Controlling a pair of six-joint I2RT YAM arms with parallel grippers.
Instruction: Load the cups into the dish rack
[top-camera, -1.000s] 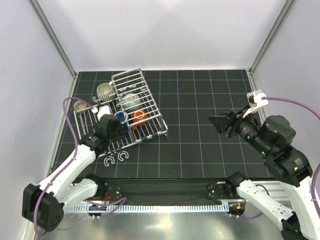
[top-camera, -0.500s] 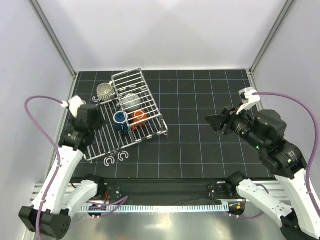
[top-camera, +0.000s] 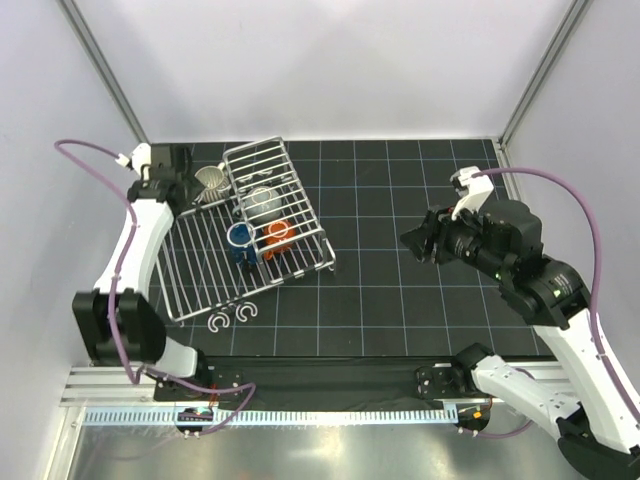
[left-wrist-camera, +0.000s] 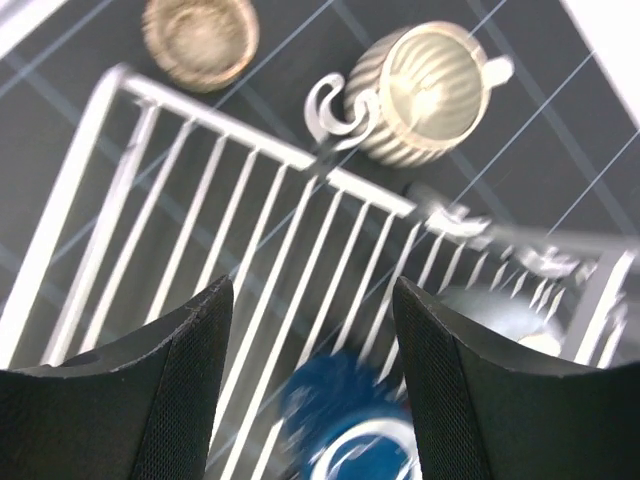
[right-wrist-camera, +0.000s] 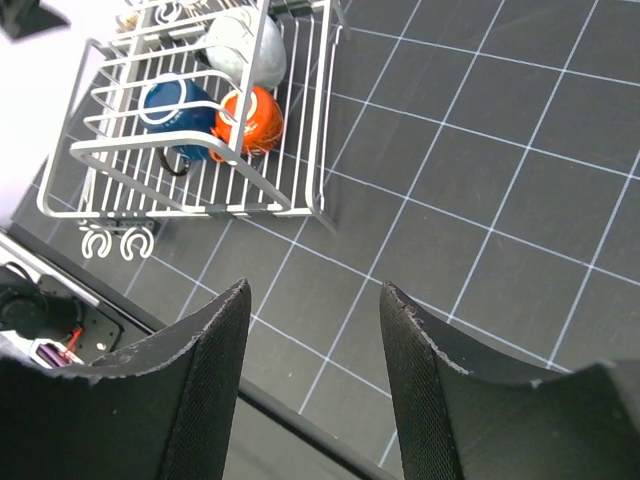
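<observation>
My left hand (left-wrist-camera: 312, 285) hangs open and empty over the far-left end of the dish rack (top-camera: 205, 270), its two fingers (left-wrist-camera: 150, 400) spread above the slats of the flat tray. Just beyond the tray's far rail, two cups stand upright on the dark gridded surface (top-camera: 400, 320). One is the cream striped cup (left-wrist-camera: 425, 95), with a small white hook (left-wrist-camera: 335, 100) against its side. The other is the tan cup (left-wrist-camera: 200, 40), off the rack's far-left corner.

Three more cups sit on the rack's lower slats, under or beside its raised wire shelf. The dark blue cup (top-camera: 240, 238) and the orange-red cup (top-camera: 279, 235) are side by side nearer the front, and the speckled grey cup (top-camera: 263, 200) lies behind them.

My right hand (right-wrist-camera: 312, 290) is also open and holds nothing. It is raised above bare surface well to the right of the rack and angled toward it. Two more white hooks (top-camera: 232, 318) stick out from the tray's near edge.
</observation>
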